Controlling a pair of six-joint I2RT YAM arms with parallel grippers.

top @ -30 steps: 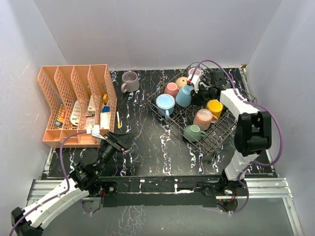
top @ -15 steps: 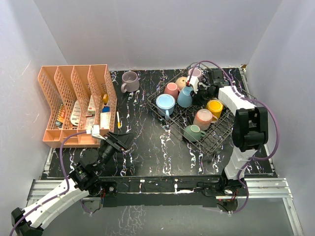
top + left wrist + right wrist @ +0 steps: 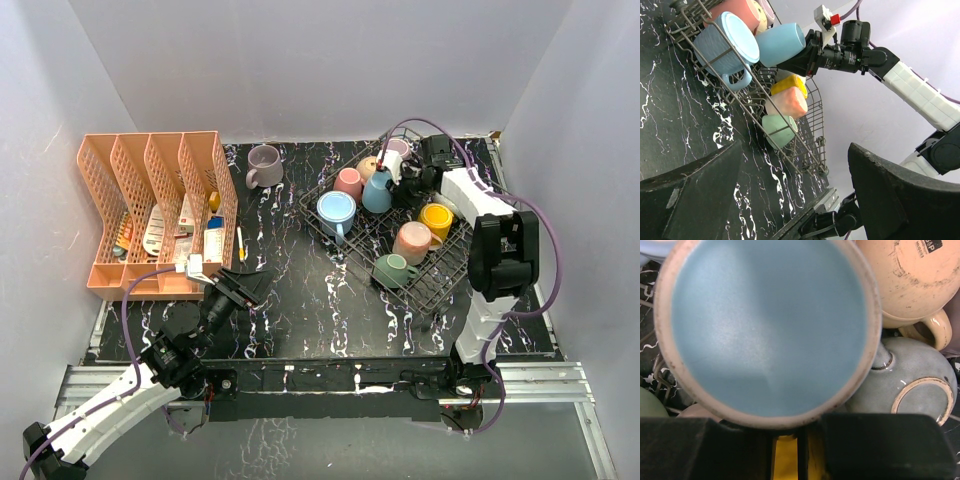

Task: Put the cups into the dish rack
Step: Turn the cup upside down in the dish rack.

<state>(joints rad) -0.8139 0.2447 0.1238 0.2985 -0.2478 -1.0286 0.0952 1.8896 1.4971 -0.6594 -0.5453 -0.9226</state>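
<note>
**Right arm, far end of the rack.** My right gripper (image 3: 802, 52), jaws drawn narrow, carries a blue cup (image 3: 782, 44) upside down above the dish rack (image 3: 449, 268). The exact hold is hidden. I judge it to be the handle.

From my wrist the cup's round face fills the view. A tan cup (image 3: 907, 275) and a grey cup (image 3: 912, 385) show their bases just beside it. I reckon the height is there to clear those neighbours before the cup goes down among the tines.

Nearer in the rack lie a pale blue cup (image 3: 336, 210), a yellow cup (image 3: 436, 218), a peach cup (image 3: 412, 240) and a green cup (image 3: 393, 270), tipped so the wires can lodge them.

One mauve cup (image 3: 263, 165) stands on the table (image 3: 300, 290), outside the rack, between it and the orange organiser (image 3: 150, 210), so it is not yet loaded.

My left gripper (image 3: 240, 287) is held high beside the orange organiser, fingers spread wide and holding nothing, well apart from the work.
</note>
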